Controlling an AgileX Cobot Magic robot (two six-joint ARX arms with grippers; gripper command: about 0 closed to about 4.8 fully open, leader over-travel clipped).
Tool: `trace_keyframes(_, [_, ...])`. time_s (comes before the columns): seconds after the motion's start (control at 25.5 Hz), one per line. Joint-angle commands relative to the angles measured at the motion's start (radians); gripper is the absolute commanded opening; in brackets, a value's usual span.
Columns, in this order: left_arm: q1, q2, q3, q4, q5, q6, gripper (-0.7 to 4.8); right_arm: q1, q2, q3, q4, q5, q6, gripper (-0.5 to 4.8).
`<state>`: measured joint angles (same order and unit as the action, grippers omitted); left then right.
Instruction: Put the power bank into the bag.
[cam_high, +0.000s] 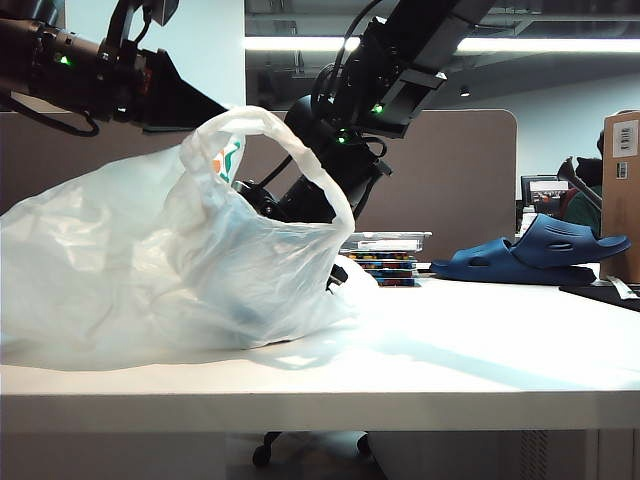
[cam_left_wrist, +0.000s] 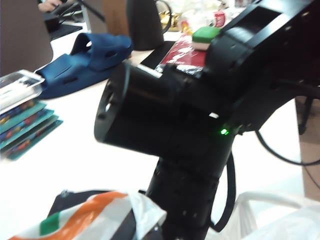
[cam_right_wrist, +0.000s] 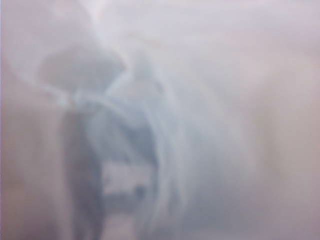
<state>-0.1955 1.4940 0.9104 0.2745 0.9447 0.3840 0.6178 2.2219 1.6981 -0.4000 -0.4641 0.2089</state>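
The big crinkled white bag (cam_high: 150, 260) lies on the table's left half, with one loop handle raised. My left gripper (cam_left_wrist: 124, 224) is shut on the handle strip with the green and orange print (cam_left_wrist: 85, 215), up at the loop's top (cam_high: 222, 112). The right arm (cam_high: 340, 130) reaches down from above into the bag's mouth; in the left wrist view it fills the middle (cam_left_wrist: 190, 115). My right gripper is inside the bag, with only a dark tip (cam_high: 336, 276) showing. The right wrist view shows only blurred white film (cam_right_wrist: 160, 120). The power bank is hidden.
Dark blue slippers (cam_high: 540, 250) (cam_left_wrist: 80, 60) lie at the back right. A stack of clear cases (cam_high: 385, 255) (cam_left_wrist: 20, 115) stands just behind the bag's mouth. A cardboard box (cam_high: 622, 190) is at the far right edge. The table's front edge (cam_high: 400, 395) runs close to the bag.
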Motion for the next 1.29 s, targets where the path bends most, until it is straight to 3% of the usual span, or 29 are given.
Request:
trace_keyframes(0.04, [-0.002,-0.004,0.003,-0.011,-0.034,-0.002,-0.06,-0.003,-0.011,0.007,0.003,0.002,0.0,3.67])
trace_keyframes(0.08, [-0.002,-0.004,0.003,-0.011,-0.04,-0.002,-0.06,-0.004,-0.013,0.007,-0.007,0.002,0.0,4.19])
trace_keyframes(0.16, [-0.002,-0.004,0.003,-0.011,-0.072,-0.002,-0.06,-0.005,-0.017,0.007,-0.021,0.002,0.0,4.74])
trace_keyframes(0.47, [-0.002,-0.004,0.003,-0.011,-0.202,0.001,-0.06,-0.031,-0.108,0.007,-0.113,0.073,-0.045,4.79])
trace_keyframes(0.78, [-0.002,-0.004,0.003,-0.006,-0.476,0.001,-0.06,-0.072,-0.184,0.007,-0.255,0.113,-0.09,4.79])
trace_keyframes(0.9, [-0.002,-0.005,0.003,-0.005,-0.429,0.0,-0.06,-0.092,-0.219,0.007,-0.264,0.166,-0.109,4.79])
trace_keyframes(1.06, [-0.002,-0.005,0.003,-0.004,-0.182,-0.054,0.06,-0.134,-0.258,0.007,-0.269,0.212,-0.116,4.79])
trace_keyframes(1.14, [-0.002,-0.005,0.003,-0.004,-0.089,-0.075,0.81,-0.154,-0.272,0.007,-0.279,0.218,-0.117,4.79])
trace_keyframes(1.29, [-0.002,-0.006,0.003,-0.005,0.007,-0.138,2.33,-0.192,-0.296,0.007,-0.303,0.226,-0.137,4.79])
